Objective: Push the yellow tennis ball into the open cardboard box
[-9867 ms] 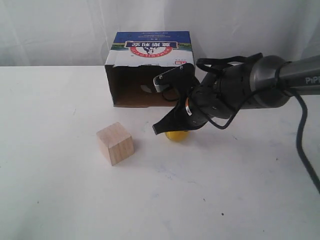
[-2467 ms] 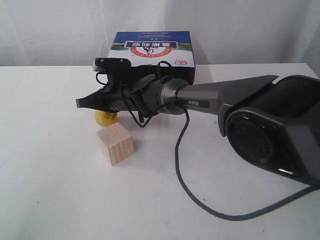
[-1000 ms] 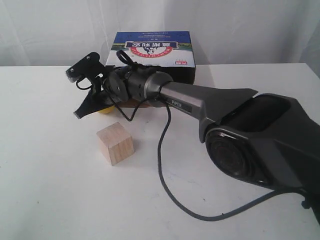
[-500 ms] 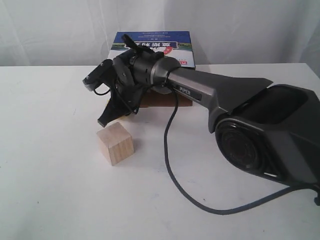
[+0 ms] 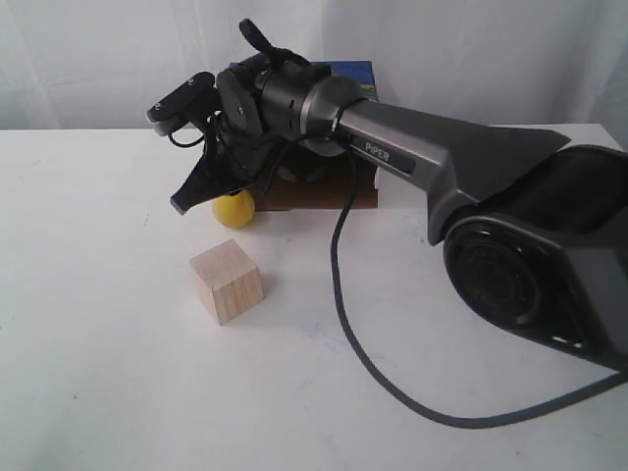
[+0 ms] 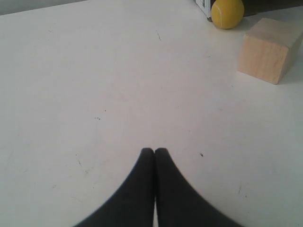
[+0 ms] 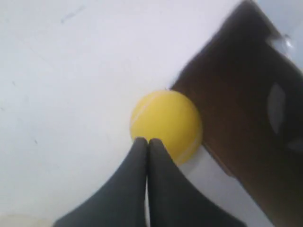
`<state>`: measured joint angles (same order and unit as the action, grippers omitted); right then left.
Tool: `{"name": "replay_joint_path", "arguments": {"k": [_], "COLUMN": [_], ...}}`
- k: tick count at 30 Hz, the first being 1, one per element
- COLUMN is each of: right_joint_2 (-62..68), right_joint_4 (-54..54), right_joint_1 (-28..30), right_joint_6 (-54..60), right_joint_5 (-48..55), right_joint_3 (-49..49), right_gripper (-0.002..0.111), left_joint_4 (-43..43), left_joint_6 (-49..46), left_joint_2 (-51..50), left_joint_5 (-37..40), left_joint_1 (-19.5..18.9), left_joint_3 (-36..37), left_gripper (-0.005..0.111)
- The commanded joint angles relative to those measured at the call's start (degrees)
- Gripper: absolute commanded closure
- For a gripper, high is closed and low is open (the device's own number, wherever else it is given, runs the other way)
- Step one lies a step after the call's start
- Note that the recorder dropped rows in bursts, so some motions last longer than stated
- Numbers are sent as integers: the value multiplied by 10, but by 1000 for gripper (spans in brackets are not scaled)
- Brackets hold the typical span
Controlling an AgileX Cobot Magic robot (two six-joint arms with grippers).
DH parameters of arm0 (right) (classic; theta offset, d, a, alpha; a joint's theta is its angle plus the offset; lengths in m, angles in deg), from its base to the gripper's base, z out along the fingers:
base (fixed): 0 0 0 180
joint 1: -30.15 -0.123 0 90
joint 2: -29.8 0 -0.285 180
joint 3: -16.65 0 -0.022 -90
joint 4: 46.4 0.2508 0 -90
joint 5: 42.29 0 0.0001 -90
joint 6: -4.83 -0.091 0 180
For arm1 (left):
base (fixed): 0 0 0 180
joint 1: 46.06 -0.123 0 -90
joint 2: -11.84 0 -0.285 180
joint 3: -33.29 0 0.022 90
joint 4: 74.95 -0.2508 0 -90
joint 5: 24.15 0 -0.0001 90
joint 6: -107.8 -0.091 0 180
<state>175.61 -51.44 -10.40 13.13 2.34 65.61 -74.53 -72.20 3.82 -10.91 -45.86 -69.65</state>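
Observation:
The yellow tennis ball [image 5: 235,210] rests on the white table at the front left corner of the open cardboard box [image 5: 355,73], which my right arm mostly hides. My right gripper [image 5: 183,204] is shut and empty, its tips just left of the ball. In the right wrist view the shut tips [image 7: 147,141] lie against the ball [image 7: 165,124], beside the box's dark opening [image 7: 246,94]. My left gripper [image 6: 154,151] is shut and empty over bare table, far from the ball [image 6: 227,13].
A pale wooden cube [image 5: 227,283] stands a little in front of the ball, also in the left wrist view as the cube [image 6: 267,56]. The right arm's black cable [image 5: 392,392] trails over the table at the front right. A white curtain hangs behind.
The right gripper has swung left and up in front of the box. The ball, hidden behind it half a second ago, now shows at the box's front left corner.

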Motion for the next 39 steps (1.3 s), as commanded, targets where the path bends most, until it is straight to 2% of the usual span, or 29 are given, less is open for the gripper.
{"name": "replay_joint_path", "arguments": {"k": [1,10,20,27,39], "right_joint_2": [28,55,54,54,36], "right_joint_4": [27,17,-100,-160,-168], "right_joint_1": [-1,1,11,21,21], "right_joint_6": [4,-13,-88,-83,-83], "right_joint_5": [-88,-42,16,-17,-37], "right_joint_3": [1,1,1,1,1], "right_gripper": [108,108,108,108,108], "left_joint_4": [4,4,4,4,4], "left_joint_6": [0,0,0,0,0], "left_joint_2": [2,2,2,2,2], "left_joint_5": [0,0,0,0,0], "left_joint_1": [1,1,1,1,1], "left_joint_3": [2,2,2,2,2], "left_gripper": [107,107,107,107,107]}}
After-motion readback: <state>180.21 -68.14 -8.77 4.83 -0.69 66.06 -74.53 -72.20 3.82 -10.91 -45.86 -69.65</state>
